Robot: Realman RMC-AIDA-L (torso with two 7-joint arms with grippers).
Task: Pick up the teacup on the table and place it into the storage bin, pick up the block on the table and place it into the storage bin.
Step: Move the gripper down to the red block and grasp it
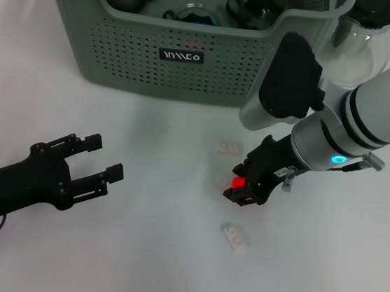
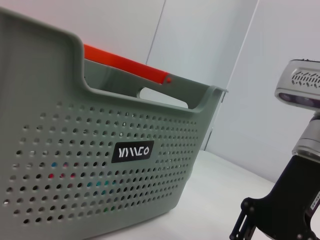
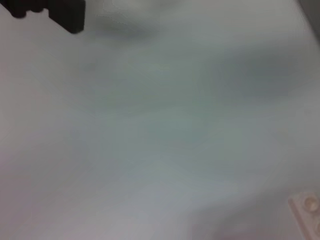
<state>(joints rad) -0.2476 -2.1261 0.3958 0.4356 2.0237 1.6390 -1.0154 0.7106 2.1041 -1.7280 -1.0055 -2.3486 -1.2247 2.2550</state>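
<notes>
Head view: storage bin [image 1: 184, 53] stands at twelve o'clock on the table [image 1: 154, 254], holding dark teaware. Right gripper [image 1: 245, 188], near centre, is open around a red block [image 1: 236, 184]. Pale blocks lie at six [image 1: 234, 237] and eleven [image 1: 228, 148] of it. Left gripper [image 1: 98, 157], at eight o'clock, gapes empty.

Left wrist view: bin fills left and middle.

Right wrist view: bare table, pale block [image 3: 306, 206].

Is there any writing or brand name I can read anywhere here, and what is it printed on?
"YIMCO", or something close to it: stylised white letters on the small black label on the front wall of the storage bin; the exact letters are hard to make out.
A small tag by the right hand has markings too small to read.
No other text shows on the table, the glass pitcher or the left hand.
</notes>
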